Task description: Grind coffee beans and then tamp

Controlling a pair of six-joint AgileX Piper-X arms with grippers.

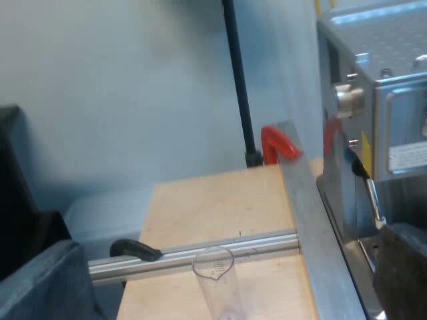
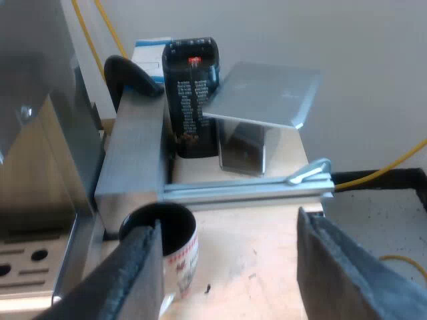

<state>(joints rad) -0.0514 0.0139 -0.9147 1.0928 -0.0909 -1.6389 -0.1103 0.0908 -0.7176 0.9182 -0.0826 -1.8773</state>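
Wooden table, mug just beside one finger of spread right gripper

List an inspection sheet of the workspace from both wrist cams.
Surface: wooden tabletop, with aluminium rails fixed across it.
Job's things: espresso machine beside a rail. Measuring glass upright on the wood by a rail. Mug upright near the machine's drip tray, close to one right pincer finger.
Clutter: black canister; metal plate on a block; black clamp handle; red curved piece, likely a clamp.
Grippers: left pincer open, facing the measuring glass; right pincer open, holding nothing.
Cables: yellow cable past the rail's end.
Surroundings: plain wall; black pole.
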